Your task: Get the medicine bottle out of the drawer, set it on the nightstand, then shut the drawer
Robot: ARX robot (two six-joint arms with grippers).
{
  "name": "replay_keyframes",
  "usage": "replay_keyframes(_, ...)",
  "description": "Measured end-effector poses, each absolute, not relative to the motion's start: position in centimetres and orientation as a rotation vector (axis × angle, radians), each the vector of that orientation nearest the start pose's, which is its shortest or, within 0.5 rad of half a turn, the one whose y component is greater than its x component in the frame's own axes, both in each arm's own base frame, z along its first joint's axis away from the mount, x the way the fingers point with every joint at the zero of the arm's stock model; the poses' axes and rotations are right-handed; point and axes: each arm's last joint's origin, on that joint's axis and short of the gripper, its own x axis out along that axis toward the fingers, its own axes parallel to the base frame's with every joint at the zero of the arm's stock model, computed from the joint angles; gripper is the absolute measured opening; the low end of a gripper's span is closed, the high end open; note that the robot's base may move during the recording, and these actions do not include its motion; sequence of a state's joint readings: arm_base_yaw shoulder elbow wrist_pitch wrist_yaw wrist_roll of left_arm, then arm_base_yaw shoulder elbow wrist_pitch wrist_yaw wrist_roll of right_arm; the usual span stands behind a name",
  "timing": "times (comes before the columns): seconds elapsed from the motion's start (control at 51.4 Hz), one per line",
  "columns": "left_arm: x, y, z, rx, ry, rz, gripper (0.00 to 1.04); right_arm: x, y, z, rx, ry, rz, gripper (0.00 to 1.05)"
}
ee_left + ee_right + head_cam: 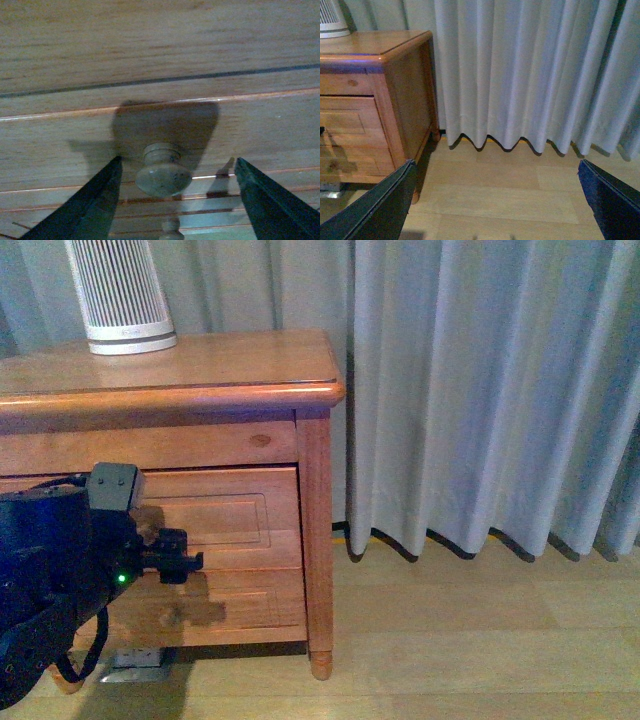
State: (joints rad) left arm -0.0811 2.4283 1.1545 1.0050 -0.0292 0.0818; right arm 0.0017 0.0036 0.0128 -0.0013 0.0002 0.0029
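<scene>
**Left wrist view: knob sits between the open fingers**

Left wrist view shows the left gripper (pixel 177 160) facing the drawer (pixel 230 515) front square on. The round knob (pixel 163 176) lies between the two dark fingers (pixel 95 200). The jaws stand wide, with clear wood showing on either side of the knob, and neither finger touches it. The knob's axis sticks straight out of the panel toward the camera, so the fingers straddle it across its width. It sits a little nearer one finger than the other. A second knob (pixel 170 227) of the lower drawer peeps in at the frame edge.

In the front view the left arm is low at the nightstand (pixel 200 365) front, hiding the knob. The drawer looks fully shut, flush with the frame. The bottle is not visible in any view; judged from the task, it is inside the closed drawer. Only a white slatted cylinder (pixel 120 295) stands on the top.

The right gripper (pixel 496 162) hangs well apart, off the nightstand's side over bare floor, jaws wide and empty. The left arm is plainly the nearer one. The next move likely calls for closing on the knob and pulling straight out along its axis.
</scene>
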Motion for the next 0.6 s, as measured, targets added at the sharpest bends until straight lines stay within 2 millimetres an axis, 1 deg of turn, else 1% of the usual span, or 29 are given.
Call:
replay_keyframes(0.058, 44.08, -3.48, 3.41, 0.095, 0.265, -0.061, 0.55, 9.71, 0.02, 16.75, 0.003, -0.008, 0.002, 0.98)
replay_keyframes(0.175, 44.11, -3.29, 3.44, 0.095, 0.263, -0.05, 0.35, 9.71, 0.02, 16.75, 0.003, -0.008, 0.002, 0.98)
replay_keyframes(0.214, 44.11, -3.18, 3.44, 0.095, 0.263, -0.051, 0.3, 9.71, 0.02, 16.75, 0.003, -0.008, 0.002, 0.98)
replay_keyframes(0.253, 44.12, -3.16, 3.44, 0.095, 0.262, -0.05, 0.27, 9.71, 0.02, 16.75, 0.003, -0.008, 0.002, 0.98)
replay_keyframes(0.603, 43.97, -3.15, 3.47, 0.093, 0.247, -0.056, 0.26, 9.71, 0.02, 16.75, 0.003, -0.008, 0.002, 0.98)
